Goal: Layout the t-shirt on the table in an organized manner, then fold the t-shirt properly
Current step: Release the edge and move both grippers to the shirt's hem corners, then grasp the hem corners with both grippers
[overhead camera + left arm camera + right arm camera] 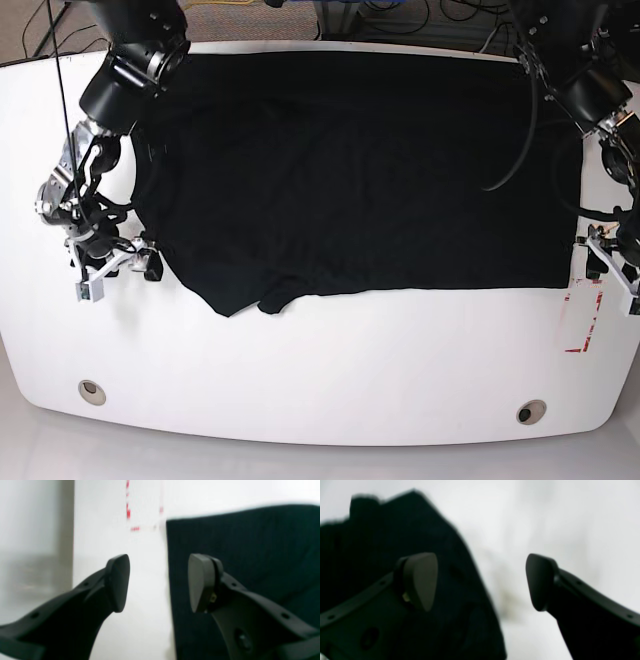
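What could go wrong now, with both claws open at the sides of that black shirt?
The left gripper straddles the t-shirt's edge, so closing might pinch too little cloth and slip. The right gripper sits beside a slanted, rumpled edge, where it could grab a bunched layer. An uneven pull could drag the shirt across the table crooked.

The whole large white smooth table (300, 400) is being viewed from high above its front edge in the base view, looking steeply down, with the plain black cloth t-shirt (350, 170) spread across its far half. From the left wrist, the scene is being viewed very near and low between the two black fingers of the left gripper (158, 582), facing one straight edge of the t-shirt (240, 545) and the red marks (128, 512) beside it. From the right wrist, the opposite edge of the t-shirt (370, 535) is being seen, blurred and close, past the right gripper (481, 582); t-shirt and table are being shared by all three views.
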Motion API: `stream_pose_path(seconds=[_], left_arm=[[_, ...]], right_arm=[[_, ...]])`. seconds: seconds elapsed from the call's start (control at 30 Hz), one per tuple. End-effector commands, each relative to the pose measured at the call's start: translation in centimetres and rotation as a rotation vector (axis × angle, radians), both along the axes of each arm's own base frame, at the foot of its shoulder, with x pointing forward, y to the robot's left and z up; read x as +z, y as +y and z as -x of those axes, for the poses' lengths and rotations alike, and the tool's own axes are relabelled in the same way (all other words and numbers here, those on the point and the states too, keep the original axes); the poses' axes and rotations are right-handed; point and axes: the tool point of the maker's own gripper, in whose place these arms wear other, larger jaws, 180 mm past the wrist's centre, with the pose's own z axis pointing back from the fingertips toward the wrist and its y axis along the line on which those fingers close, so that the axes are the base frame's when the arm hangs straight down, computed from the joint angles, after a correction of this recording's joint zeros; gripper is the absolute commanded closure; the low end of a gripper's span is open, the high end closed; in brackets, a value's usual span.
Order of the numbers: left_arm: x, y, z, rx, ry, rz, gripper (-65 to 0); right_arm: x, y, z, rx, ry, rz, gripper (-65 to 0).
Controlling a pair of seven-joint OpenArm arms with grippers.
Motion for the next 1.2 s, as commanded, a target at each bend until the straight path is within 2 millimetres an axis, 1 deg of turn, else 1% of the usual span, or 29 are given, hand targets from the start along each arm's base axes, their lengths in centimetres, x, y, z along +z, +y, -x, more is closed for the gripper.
stream_pose_path(seconds=[0.0, 0.13, 0.27, 0.37, 0.57, 0.67, 0.87, 0.9, 1.0, 1.1, 1.17], left_arm=[[1.6, 0.3, -1.4, -0.010, -0.075, 0.007, -34.6], [1.0, 0.0, -2.3, -0.024, -0.104, 0.041, -34.6], [0.2, -0.8, -3.2, -0.043, -0.111, 0.069, -34.6], [-0.2, -0.5, -3.5, -0.045, -0.118, 0.074, -34.6], [-2.2, -0.1, -3.5, -0.035, -0.090, 0.118, -34.6], [-2.2, 0.5, -3.3, -0.029, -0.081, 0.111, -34.6], [-2.5, 0.6, -3.2, -0.026, -0.075, 0.113, -34.6], [-2.4, 0.6, -3.1, -0.026, -0.075, 0.111, -34.6], [-2.3, 0.9, -3.1, -0.023, -0.076, 0.106, -34.6], [-2.1, 1.4, -3.0, -0.019, -0.075, 0.097, -34.6], [-2.1, 1.4, -3.0, -0.019, -0.075, 0.097, -34.6]], right_arm=[[1.3, -0.3, -2.1, 0.003, -0.047, -0.020, -53.1], [0.6, 0.5, -3.7, 0.031, -0.038, -0.054, -53.1], [-0.5, 1.3, -4.4, 0.041, -0.036, -0.088, -53.1], [-1.2, 2.0, -4.7, 0.047, -0.021, -0.116, -53.1], [-1.8, 2.9, -4.9, 0.050, -0.013, -0.146, -53.1], [-2.2, 4.1, -5.0, 0.060, -0.014, -0.165, -53.1], [-2.6, 5.2, -4.9, 0.075, -0.006, -0.179, -53.1], [-2.7, 5.6, -4.9, 0.086, -0.001, -0.176, -53.1], [-3.8, 7.8, -4.3, 0.132, 0.026, -0.176, -53.1], [-4.2, 8.6, -4.2, 0.149, 0.034, -0.178, -53.0], [-4.3, 8.8, -4.1, 0.151, 0.036, -0.180, -52.2]])
